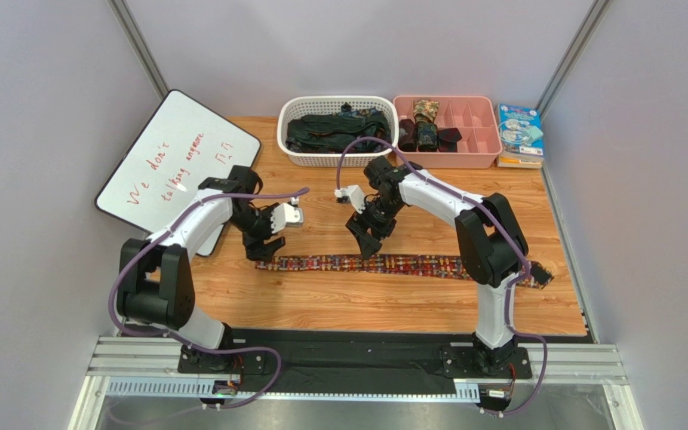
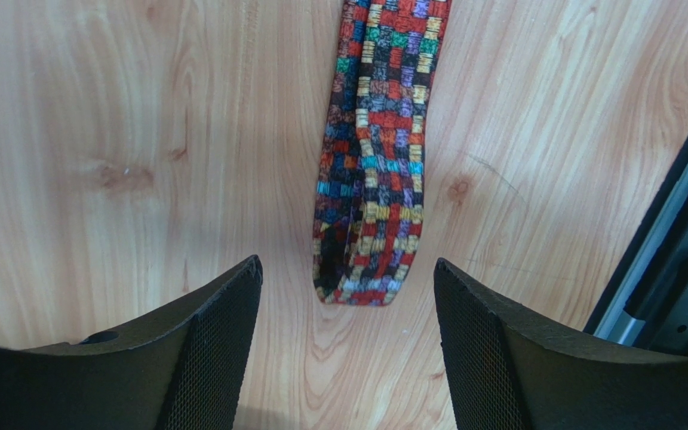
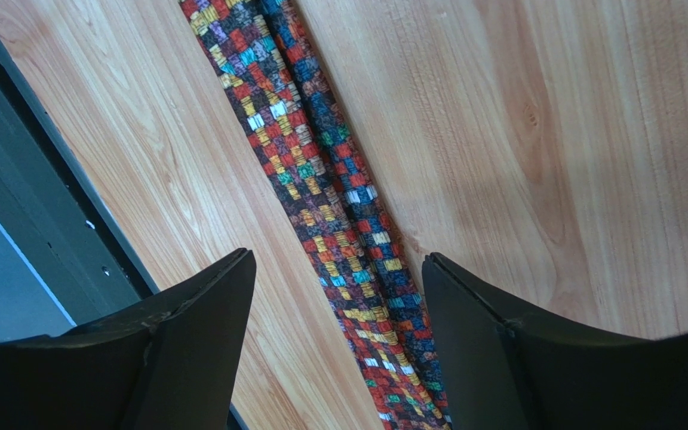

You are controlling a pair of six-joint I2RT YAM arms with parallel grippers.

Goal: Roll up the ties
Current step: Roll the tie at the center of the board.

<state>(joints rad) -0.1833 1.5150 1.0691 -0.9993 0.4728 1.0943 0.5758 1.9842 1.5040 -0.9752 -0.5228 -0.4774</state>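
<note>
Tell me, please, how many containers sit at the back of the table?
2. A white basket at back centre holds dark ties; a pink divided tray just to its right holds rolled ties. None seems hidden.

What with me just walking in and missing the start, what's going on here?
A robot is working on the patterned tie, which lies stretched flat on the wooden table, not yet rolled. The left gripper hovers with open fingers over the tie's end; the right gripper hovers open over a stretch further along. Neither holds anything. A couple of rolled ties sit in the pink tray.
</note>
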